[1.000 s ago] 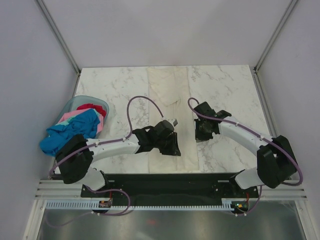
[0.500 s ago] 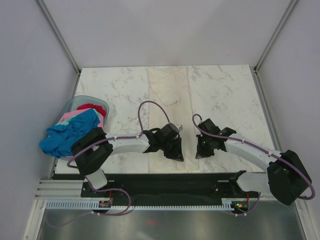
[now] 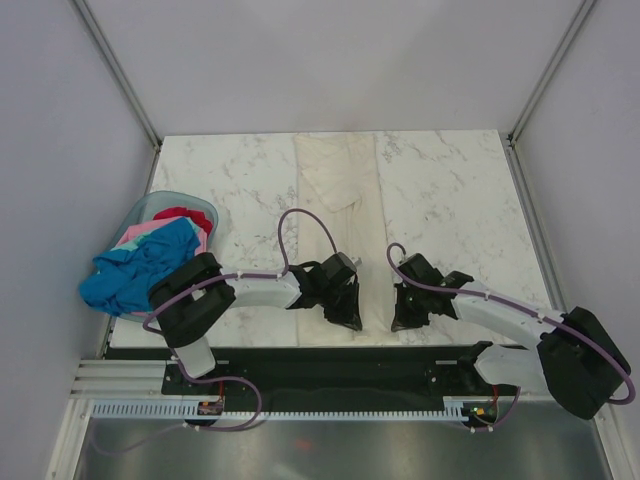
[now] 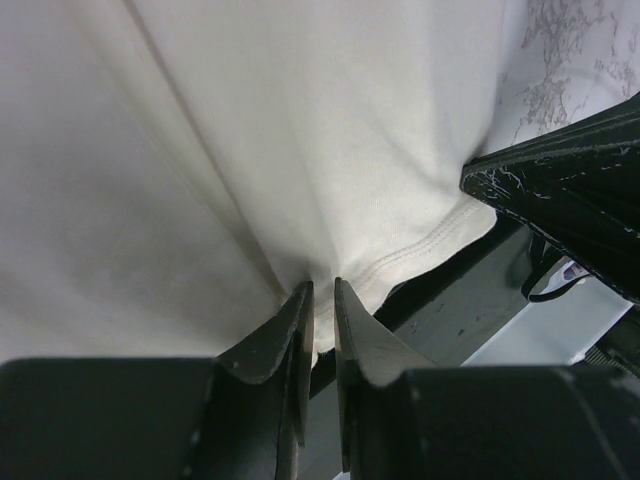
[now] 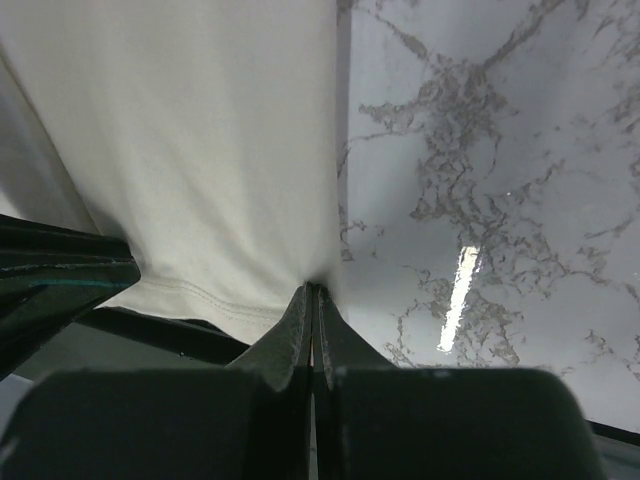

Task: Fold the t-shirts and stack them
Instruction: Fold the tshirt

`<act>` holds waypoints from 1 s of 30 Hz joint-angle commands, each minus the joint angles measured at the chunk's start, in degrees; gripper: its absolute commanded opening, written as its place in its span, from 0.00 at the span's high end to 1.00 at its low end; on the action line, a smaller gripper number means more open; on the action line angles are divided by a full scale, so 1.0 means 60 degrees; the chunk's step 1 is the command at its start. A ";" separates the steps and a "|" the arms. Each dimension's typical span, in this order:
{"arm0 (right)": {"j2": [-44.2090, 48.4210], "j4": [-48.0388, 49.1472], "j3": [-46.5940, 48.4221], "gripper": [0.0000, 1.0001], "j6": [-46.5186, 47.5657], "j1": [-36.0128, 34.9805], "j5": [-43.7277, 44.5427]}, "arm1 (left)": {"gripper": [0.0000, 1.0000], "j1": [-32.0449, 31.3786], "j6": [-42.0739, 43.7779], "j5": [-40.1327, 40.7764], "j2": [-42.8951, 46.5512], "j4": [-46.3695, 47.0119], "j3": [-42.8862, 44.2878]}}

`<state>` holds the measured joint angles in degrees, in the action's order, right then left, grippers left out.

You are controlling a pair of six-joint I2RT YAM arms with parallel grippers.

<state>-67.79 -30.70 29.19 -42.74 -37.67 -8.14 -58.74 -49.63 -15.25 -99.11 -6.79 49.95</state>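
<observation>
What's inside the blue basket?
A bright blue shirt spills over the near edge of the basket, with a pink shirt and a red shirt behind it. The basket's bottom, and anything lying under them, is covered.

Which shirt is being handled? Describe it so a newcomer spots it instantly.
On the marble table, look down the centre, from far edge to near edge. The long, flat band of cloth there is the cream-white t-shirt. Unlike the blue, pink and red shirts heaped in the basket at left, it is pale and spread out.
</observation>
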 commanded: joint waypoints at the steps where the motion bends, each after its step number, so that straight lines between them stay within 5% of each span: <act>1: 0.0150 0.0137 -0.0090 1.00 -0.0186 -0.0079 0.0331 | 0.79 -0.0039 -0.0049 0.0168 -0.0269 -0.0011 -0.0020; 10: 0.0912 -0.0669 0.0540 1.00 -0.0303 -0.0094 0.0434 | 0.79 -0.0054 0.0068 0.0271 0.0405 -0.0685 0.0551; 30: 0.1395 0.0181 -0.1115 1.00 -0.0948 -0.0401 0.0389 | 0.78 -0.0288 -0.0137 0.0417 -0.0094 -0.0422 0.0347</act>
<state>-58.78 -30.24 23.75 -47.81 -39.66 -7.79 -60.20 -49.63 -13.82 -99.48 -10.50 53.01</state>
